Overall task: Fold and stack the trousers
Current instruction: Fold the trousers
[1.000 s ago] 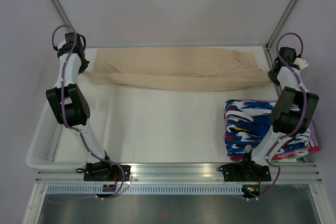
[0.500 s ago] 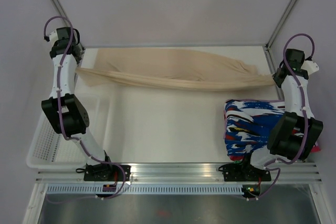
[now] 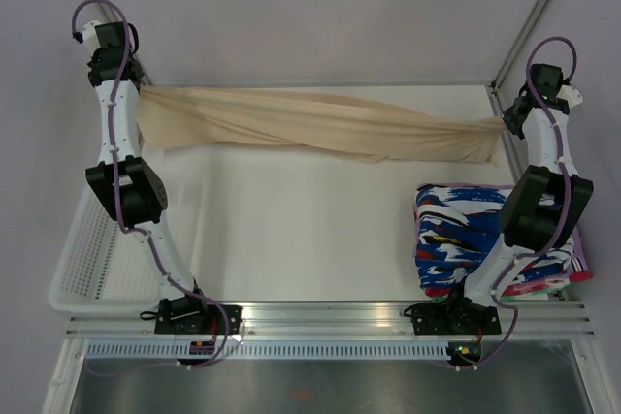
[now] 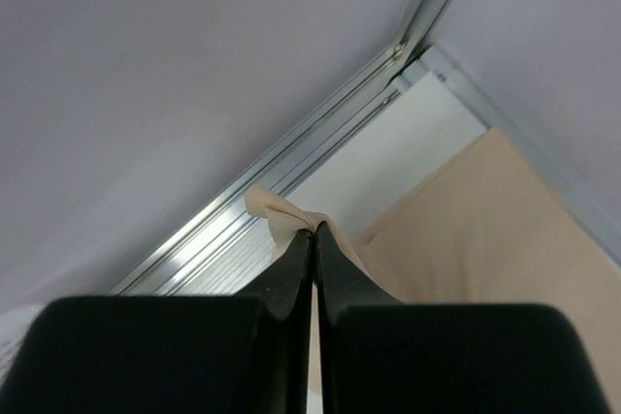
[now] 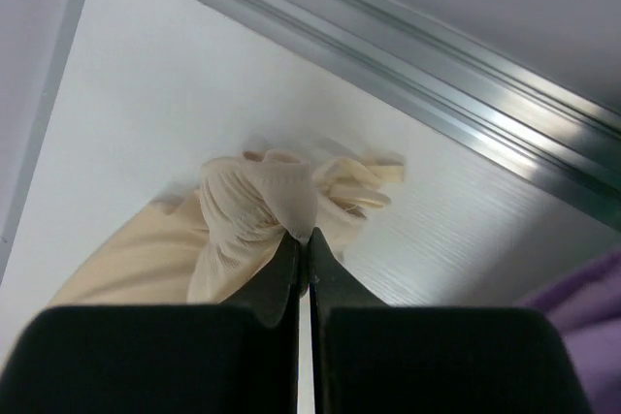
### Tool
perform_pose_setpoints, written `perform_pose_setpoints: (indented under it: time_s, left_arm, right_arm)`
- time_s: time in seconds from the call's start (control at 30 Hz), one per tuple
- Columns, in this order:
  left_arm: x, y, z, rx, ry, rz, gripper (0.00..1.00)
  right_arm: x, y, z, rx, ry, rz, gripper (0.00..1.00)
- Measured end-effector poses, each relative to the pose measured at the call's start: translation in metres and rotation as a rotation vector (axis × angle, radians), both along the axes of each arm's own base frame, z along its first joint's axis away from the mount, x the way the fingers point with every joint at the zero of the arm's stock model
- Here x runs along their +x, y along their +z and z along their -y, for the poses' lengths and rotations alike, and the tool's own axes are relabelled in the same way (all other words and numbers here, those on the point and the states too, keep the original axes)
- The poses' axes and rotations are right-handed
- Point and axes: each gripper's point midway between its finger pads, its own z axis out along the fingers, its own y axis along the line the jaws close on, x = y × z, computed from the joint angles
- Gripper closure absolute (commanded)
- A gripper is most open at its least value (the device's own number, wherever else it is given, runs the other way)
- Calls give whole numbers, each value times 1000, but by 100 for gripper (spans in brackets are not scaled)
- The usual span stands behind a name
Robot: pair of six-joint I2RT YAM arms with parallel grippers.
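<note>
Our left claw (image 4: 315, 232) and right claw (image 5: 304, 238) pinch shut on opposite ends of the limp, light trousers (image 3: 310, 123).

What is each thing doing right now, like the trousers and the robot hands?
trousers: stretched out, held at both ends
left gripper: shut on trousers
right gripper: shut on trousers
patterned clothes: folded, stacked on the right
basket: on the left, untouched

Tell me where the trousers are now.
Top view: the trousers stretch across the far side of the table, pinched at either end by the left gripper and right gripper, beyond the patterned pile at right.
</note>
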Motion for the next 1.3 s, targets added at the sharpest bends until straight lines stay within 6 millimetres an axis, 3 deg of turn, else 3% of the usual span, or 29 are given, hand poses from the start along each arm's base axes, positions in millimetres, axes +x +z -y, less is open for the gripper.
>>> perform_pose_setpoints:
  time_s: [0.13,0.3,0.47,0.57,0.73,0.87,0.97,1.13,1.2,1.3]
  left_arm:
    - [52,-10,6,24,-52,65,98]
    - [98,-57,34,38,-118,64,98]
    - [122,-102,51,36,-141,42,98]
    - [123,-108,45,46,-119,36,98]
    - [119,-81,32,84,-69,91,98]
    - [98,-48,24,91,-50,114,98]
    - [69,-12,14,97,-30,139,98]
    - [26,38,-1,116,8,179,98]
    - [15,46,-3,118,17,183,98]
    - [6,42,-2,116,17,154,98]
  right_arm:
    - [48,-25,7,38,38,0,100]
    - [74,-71,11,82,55,-63,100]
    - [82,-94,11,103,63,-100,100]
    - [90,-90,13,95,82,-87,100]
    - [93,-79,11,71,109,-74,100]
    - [70,-68,7,48,94,-90,100]
    - [46,-46,4,21,73,-85,100]
    - [12,9,1,-44,39,-13,100]
    - [4,25,1,-64,26,9,100]
    - [-9,36,1,-85,3,14,100]
